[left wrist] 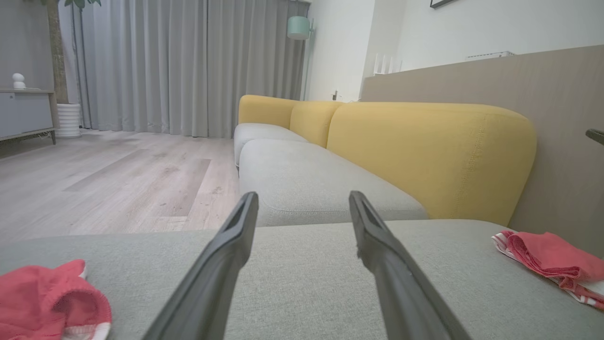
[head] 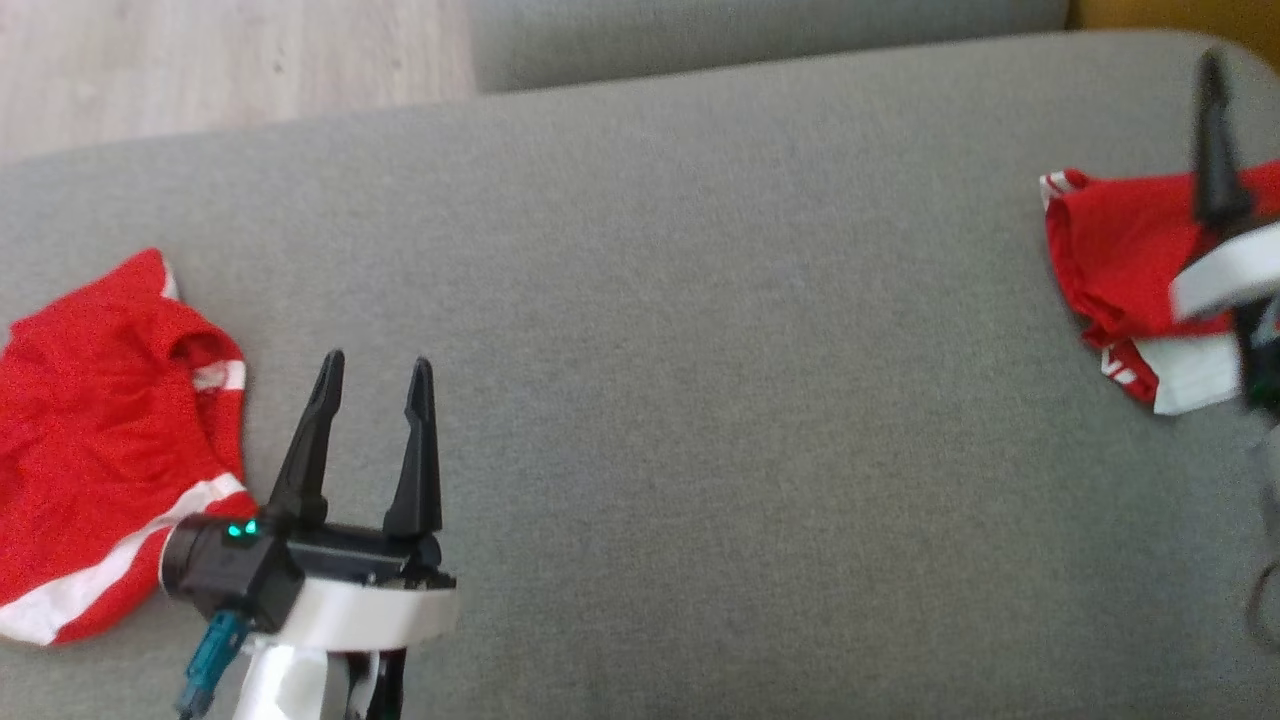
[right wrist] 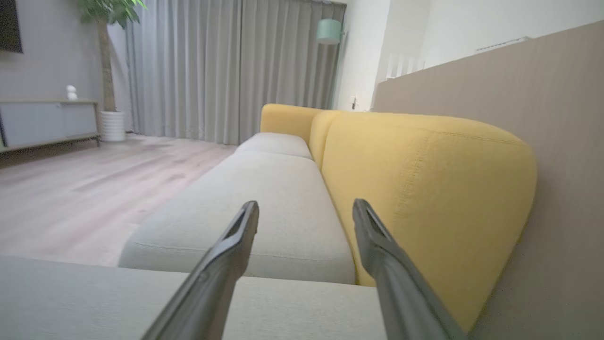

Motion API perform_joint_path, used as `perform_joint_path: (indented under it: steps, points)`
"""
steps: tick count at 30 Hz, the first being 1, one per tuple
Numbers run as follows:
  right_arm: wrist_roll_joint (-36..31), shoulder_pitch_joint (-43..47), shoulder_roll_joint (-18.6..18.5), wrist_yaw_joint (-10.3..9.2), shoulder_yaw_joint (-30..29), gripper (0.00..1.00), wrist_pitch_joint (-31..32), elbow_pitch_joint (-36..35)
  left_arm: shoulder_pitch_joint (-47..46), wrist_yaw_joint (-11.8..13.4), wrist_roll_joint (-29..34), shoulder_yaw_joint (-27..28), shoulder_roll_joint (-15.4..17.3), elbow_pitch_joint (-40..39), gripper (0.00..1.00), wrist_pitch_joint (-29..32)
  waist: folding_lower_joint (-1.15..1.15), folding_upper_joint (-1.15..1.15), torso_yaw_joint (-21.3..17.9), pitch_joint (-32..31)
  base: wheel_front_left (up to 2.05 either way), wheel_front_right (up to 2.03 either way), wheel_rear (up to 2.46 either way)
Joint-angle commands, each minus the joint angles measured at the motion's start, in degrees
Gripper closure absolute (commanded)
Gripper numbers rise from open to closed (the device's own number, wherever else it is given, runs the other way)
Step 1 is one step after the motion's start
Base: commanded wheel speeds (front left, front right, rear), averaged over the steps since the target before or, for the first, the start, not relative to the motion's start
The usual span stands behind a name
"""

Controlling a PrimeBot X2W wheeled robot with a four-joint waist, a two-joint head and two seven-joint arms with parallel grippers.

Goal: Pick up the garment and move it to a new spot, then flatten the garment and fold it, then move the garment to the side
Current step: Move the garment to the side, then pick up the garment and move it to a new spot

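Loose garment [head: 100, 430] lies nearest me at the left of the cushion [head: 700, 350], just beside my left gripper [head: 377, 365], whose fingers are spread and empty. Farther right, the folded garment [head: 1120, 250] lies below my right gripper [right wrist: 306, 205], spread too, holding nothing. Beyond stands a yellow backrest [right wrist: 424, 189].

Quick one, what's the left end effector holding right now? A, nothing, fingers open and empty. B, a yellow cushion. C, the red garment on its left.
A: the left end effector shows spread fingers with bare grey cushion between them; the red garment lies beside it.
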Motion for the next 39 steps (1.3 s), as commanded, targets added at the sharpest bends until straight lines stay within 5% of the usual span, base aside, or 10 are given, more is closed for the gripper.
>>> perform_joint_path:
  steps: [1,6,15,21,39]
  points:
    - [-0.37,2.47,1.09,0.39,-0.42,0.0,-0.51,-3.64,-0.37,0.1,0.18,2.12,0.03,-2.13,0.0,-0.45,0.01,0.0,0.81,-1.98,0.0,0.0,0.0]
    - [-1.52,11.02,8.91,0.39,-5.22,0.0,-0.42,-10.95,1.52,0.1,-0.66,2.44,0.01,-2.36,0.0,-0.45,0.01,0.0,1.99,-4.57,0.0,0.0,0.0]
    - [-7.03,26.9,19.55,0.39,-4.15,0.0,-0.37,-19.56,4.27,0.11,-1.71,1.98,0.0,-2.23,0.0,-0.45,0.01,0.0,3.77,-6.7,0.0,0.0,0.0]
    - [-9.95,33.26,21.03,0.39,-3.64,0.0,-0.5,-27.39,5.02,0.51,-1.86,0.89,0.0,-1.24,0.0,-0.45,0.01,0.0,4.31,-7.06,0.0,0.0,0.0]
    - [-7.28,38.63,21.09,0.39,-5.79,0.0,-0.52,-30.82,5.87,0.25,-5.15,-0.49,0.0,1.32,0.0,-0.45,0.01,0.0,3.24,-7.85,0.0,0.0,0.0]
